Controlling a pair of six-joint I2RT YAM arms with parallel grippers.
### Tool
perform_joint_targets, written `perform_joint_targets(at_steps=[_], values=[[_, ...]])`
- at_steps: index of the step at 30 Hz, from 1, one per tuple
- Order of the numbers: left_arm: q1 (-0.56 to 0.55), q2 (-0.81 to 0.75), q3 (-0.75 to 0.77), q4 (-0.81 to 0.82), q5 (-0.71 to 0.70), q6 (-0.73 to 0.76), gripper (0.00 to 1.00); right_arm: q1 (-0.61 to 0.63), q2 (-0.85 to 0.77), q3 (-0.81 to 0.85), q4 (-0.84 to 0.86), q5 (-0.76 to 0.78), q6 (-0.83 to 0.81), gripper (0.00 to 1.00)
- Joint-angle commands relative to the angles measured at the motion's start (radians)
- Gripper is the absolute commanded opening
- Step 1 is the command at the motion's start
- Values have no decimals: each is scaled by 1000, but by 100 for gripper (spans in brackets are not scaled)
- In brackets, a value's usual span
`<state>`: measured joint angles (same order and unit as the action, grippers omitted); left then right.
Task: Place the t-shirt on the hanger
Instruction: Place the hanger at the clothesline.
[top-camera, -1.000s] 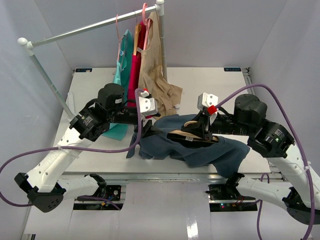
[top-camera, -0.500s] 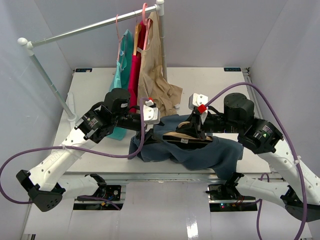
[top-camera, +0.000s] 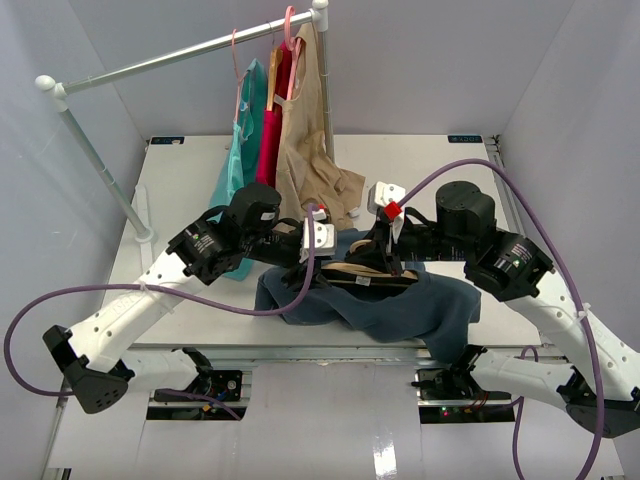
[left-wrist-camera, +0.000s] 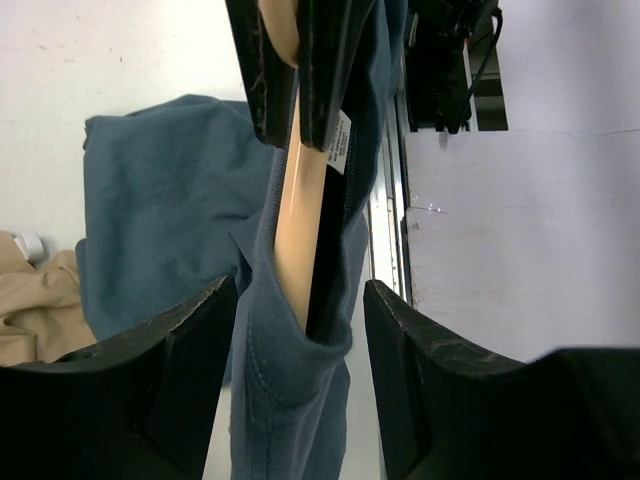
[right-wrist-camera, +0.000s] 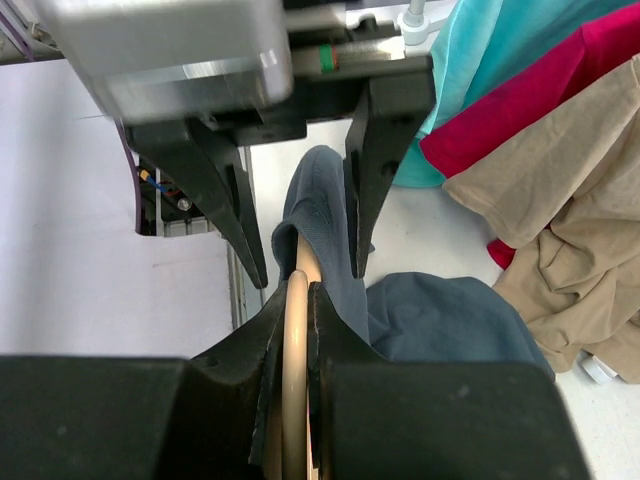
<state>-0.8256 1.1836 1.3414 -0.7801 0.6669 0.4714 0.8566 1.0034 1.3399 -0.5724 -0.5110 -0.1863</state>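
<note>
Right now the dark slate-blue cotton t-shirt (top-camera: 420, 310) lies bunched mid white counter (top-camera: 430, 170), trailing to 4 o'clock, partly over the light tan wooden hanger (left-wrist-camera: 293, 215). Right fingers (right-wrist-camera: 345, 400) are clamped on its light tan hook (right-wrist-camera: 296, 340). Left fingers (left-wrist-camera: 170, 380) stand apart, straddling the shirt-covered hanger end at 9 o'clock.

At the bottom centre, the right gripper (right-wrist-camera: 298, 292) pinches the thin curved hook of the hanger (right-wrist-camera: 296, 400). Just above it, the left gripper (right-wrist-camera: 306, 255) reaches down from the upper left, its dark fingers spread on either side of a raised fold of the t-shirt (right-wrist-camera: 440, 320). At the upper right a turquoise garment (right-wrist-camera: 490, 50), a red garment (right-wrist-camera: 530, 110) and a beige garment (right-wrist-camera: 560, 220) hang over the white counter (right-wrist-camera: 425, 232).
</note>
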Motion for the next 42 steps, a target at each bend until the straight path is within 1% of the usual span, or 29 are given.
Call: perform_joint_targets(at_steps=[1,3,6,9,11,15,19,20,23,26,27,28,30,33,35,38,40,42], values=[[-22,10,-3,-22,-43,5,61,-2,-9,42,79,-9,11,8],[-28,10,-4,-22,-43,6,54,-2,-11,41,80,-6,11,8],[-34,9,-7,-17,-47,6,34,-1,-12,38,80,-7,11,8],[-38,16,-7,-16,-24,6,9,-1,-14,31,86,-9,13,8],[-40,16,-1,-9,-16,1,0,-1,-12,25,88,-9,13,8],[-40,-16,-25,33,-3,-17,0,-1,-20,6,101,-6,13,8],[-40,-73,-62,85,-2,-44,0,-2,-31,-4,114,38,26,9],[-40,-89,-74,95,-11,-64,0,-2,-36,-3,115,62,37,16],[-40,-126,-111,104,-21,-101,0,-2,-51,-1,122,139,73,41],[-40,-196,-172,63,-74,-170,0,-1,-110,-11,141,267,116,66],[-40,-223,-193,51,-97,-186,0,-2,-132,-17,149,301,122,73],[-40,-253,-215,42,-123,-199,0,-1,-152,-23,157,322,128,75],[-40,-332,-236,34,-184,-227,0,-2,-210,-34,173,362,137,80],[-40,-410,-210,43,-296,-275,0,-2,-292,-61,216,449,159,84],[-40,-413,-143,35,-348,-311,0,-2,-341,-95,259,523,174,86],[-40,-384,-9,-12,-414,-380,0,-1,-391,-118,278,605,176,87],[-40,-374,69,-34,-439,-411,0,-2,-405,-128,273,637,174,87],[-40,-385,128,-40,-430,-422,0,-1,-417,-137,275,667,167,88]])
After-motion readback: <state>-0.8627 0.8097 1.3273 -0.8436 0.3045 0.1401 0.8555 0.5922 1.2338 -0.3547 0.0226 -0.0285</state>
